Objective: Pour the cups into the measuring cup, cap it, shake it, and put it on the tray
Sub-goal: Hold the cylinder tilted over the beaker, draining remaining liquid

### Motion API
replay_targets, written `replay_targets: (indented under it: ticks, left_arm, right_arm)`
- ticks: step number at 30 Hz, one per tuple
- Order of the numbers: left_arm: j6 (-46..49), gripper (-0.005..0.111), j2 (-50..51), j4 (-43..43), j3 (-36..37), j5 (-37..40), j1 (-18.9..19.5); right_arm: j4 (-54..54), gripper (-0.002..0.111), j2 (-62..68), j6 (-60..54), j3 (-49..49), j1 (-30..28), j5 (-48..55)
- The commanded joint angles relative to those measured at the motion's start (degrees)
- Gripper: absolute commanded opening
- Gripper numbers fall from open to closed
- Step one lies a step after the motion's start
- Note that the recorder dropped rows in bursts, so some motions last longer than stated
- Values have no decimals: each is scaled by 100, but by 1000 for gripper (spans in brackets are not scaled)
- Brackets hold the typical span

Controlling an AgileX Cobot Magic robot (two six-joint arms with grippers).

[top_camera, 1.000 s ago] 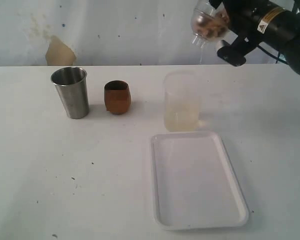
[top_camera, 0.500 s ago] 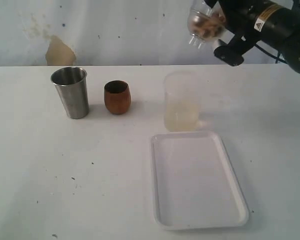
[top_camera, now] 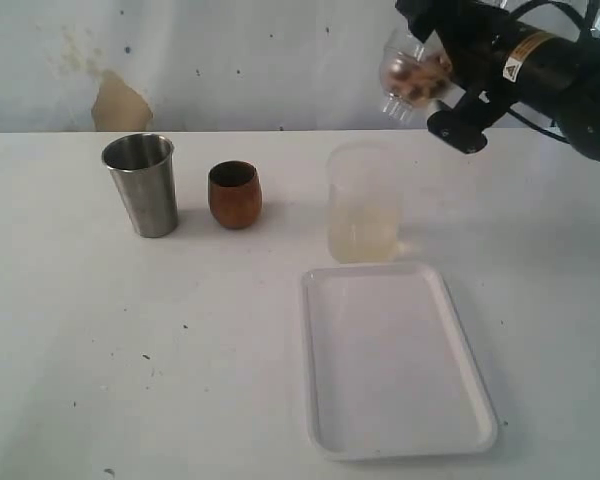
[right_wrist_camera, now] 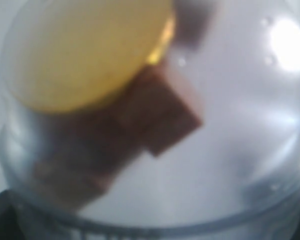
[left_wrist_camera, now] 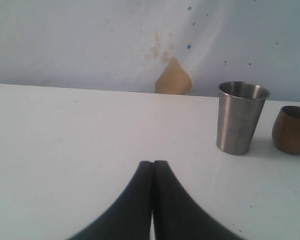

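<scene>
High at the back right, my right gripper point(top_camera: 445, 72) is shut on the clear measuring cup point(top_camera: 420, 62). The cup is tipped on its side in the air, its dome cap point(top_camera: 398, 85) pointing left and down. Brown pieces point(right_wrist_camera: 155, 117) and a yellow disc point(right_wrist_camera: 90, 47) lie against the cap's inside in the right wrist view. The steel tumbler point(top_camera: 142, 184) and the brown wooden cup point(top_camera: 234, 195) stand upright at the table's back left. The white tray point(top_camera: 395, 360) lies at the front right. My left gripper point(left_wrist_camera: 153, 165) is shut on nothing, held well above the table.
A faint frosted translucent cup point(top_camera: 363, 205) stands just behind the tray, below the held measuring cup. A pale wall with a tan patch point(top_camera: 118, 103) runs behind the table. The wooden cup point(left_wrist_camera: 292, 129) shows at the edge of the left wrist view.
The right arm has moved a little down with the capped measuring cup, and the pieces inside have tumbled. Everything on the table stays put.
</scene>
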Motion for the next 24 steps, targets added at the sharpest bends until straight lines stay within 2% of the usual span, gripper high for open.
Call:
replay_targets:
  ticks: [1,3,4,6,8,9,11,12,14,15,16,18,20,22,24]
  left_arm:
    - [1,0,-25,8,26,-51,-5]
    - [13,0,-25,8,26,-51,-5]
    - [13,0,-25,8,26,-51,-5]
    - [13,0,-25,8,26,-51,-5]
    - [13,0,-25,8,26,-51,-5]
    - [13,0,-25,8,26,-51,-5]
    - [13,0,-25,8,26,-51,-5]
    - [13,0,-25,8,26,-51,-5]
    - [13,0,-25,8,26,-51,-5]
    - [13,0,-25,8,26,-51,-5]
    - [13,0,-25,8,26,-51,-5]
    - [13,0,-25,8,26,-51,-5]
    - [13,0,-25,8,26,-51,-5]
    - [13,0,-25,8,26,-51,-5]
    - [13,0,-25,8,26,-51,-5]
  right_arm:
    - [-146,0,-68,-135,-30,6,-11]
    - [495,0,-68,89,-30,6,-1027]
    - [499,0,-68,351,-30,6,-1088]
    - [113,0,-68,-165,-41,6,-521]
    - [723,0,-58,331,-58,21,-1299]
    - [460,0,-43,551,-45,34,-1083]
    - [349,0,-56,-167,-45,18,-939]
    - [710,0,-56,-87,-75,7,-1282]
    - [1097,0,-56,753,-132,7,-1874]
    - [934,0,-56,1051,-132,7,-1829]
    - [726,0,-56,892,-121,7,-1573]
    - [507,0,-56,-154,-120,6,-1081]
    - [907,0,-56,138,-143,6,-1325]
    - [735,0,-46,703,-143,6,-1196]
    - [521,0,-13,-195,-120,-3,-833]
